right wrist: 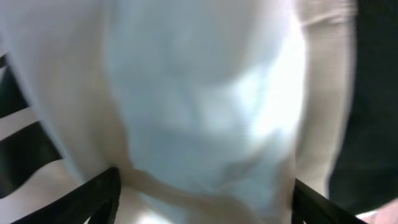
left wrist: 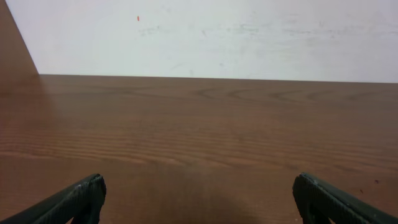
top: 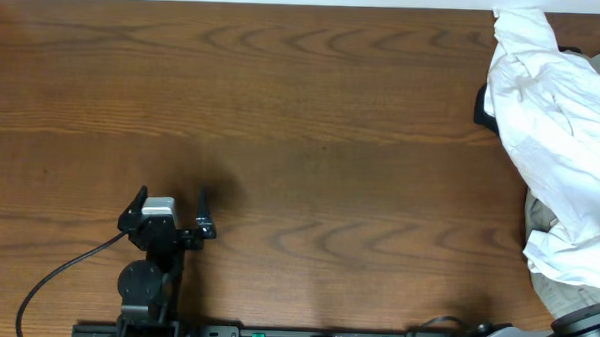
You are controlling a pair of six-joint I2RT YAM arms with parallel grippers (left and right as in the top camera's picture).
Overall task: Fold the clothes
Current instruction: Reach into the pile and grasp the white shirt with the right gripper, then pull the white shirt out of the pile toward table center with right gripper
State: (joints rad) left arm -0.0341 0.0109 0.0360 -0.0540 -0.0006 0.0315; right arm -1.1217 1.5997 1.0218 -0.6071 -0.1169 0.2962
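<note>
Status:
- T-shirt [top: 551,137]: white, crumpled in a heap at the far right edge of the counter [top: 282,108], running from the back edge down toward the front right corner. Heavily wrinkled, not laid flat, no fold lines I can make out. No lettering readable in any view. Small dark patch at the heap's left edge, can't tell what it is
- right gripper [right wrist: 205,193]: out of frame past the right edge in overhead, only a bit of the right arm [top: 587,327] shows at the bottom right corner. In the wrist view its fingers [right wrist: 99,196] are spread apart, blurred white fabric filling the gap and most of the view. Not clamped on the cloth; can't tell if either finger touches it
- left gripper [top: 173,198]: near the front left of the counter, well apart from the shirt, fingers [left wrist: 81,196] fully released, nothing between them, only bare wood ahead up to the white wall [left wrist: 217,37]
</note>
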